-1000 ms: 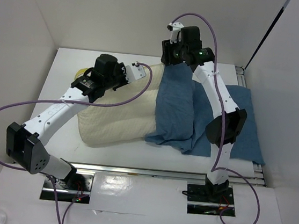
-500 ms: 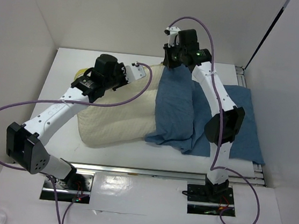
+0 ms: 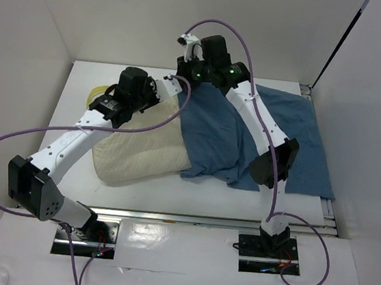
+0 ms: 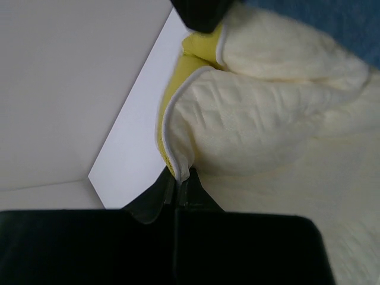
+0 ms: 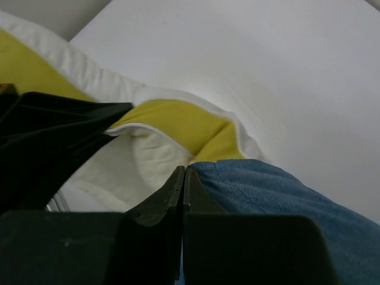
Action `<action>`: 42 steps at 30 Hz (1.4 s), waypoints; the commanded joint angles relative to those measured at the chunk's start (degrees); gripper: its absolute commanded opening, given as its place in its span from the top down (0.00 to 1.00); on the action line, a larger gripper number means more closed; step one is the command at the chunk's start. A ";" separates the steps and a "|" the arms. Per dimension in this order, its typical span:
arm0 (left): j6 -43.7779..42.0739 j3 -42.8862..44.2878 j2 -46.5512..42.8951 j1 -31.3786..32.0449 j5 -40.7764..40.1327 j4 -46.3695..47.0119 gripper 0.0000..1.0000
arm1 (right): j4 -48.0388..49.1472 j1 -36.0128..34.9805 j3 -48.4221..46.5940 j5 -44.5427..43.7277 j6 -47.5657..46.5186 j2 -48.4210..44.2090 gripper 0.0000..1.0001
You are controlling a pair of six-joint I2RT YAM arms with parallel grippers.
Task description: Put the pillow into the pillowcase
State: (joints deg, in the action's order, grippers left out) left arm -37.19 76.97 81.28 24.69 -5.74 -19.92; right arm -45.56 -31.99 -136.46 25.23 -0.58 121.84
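— Where's the pillow (image 3: 140, 159)?
— Centre-left of the top view, its right part covered by the pillowcase (image 3: 233, 130).
— And the grippers?
— The left gripper (image 4: 180, 183) is pinched on the pillow's edge. The right gripper (image 5: 183, 180), upper centre, is clamped on the pillowcase's hem.

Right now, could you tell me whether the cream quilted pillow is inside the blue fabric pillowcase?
Partly in: the blue fabric pillowcase covers the right part of the cream quilted pillow; the left part lies bare.
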 commanded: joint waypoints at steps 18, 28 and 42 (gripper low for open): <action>2.03 2.67 -6.21 0.71 -0.50 13.94 1.00 | 6.44 5.17 -1.96 -1.15 8.66 -2.22 1.00; 1.51 2.22 -6.22 0.19 0.02 15.00 1.00 | 23.32 1.86 -1.34 2.70 12.26 -9.69 1.00; 6.60 7.32 -5.86 0.19 1.08 14.48 1.00 | 19.81 -6.69 -2.22 8.22 14.54 -6.10 1.00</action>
State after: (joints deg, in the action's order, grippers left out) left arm -32.75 80.16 77.36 23.51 -8.47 -13.87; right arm -29.82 -37.10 -136.49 28.53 11.22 115.81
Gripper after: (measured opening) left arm 0.084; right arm 0.009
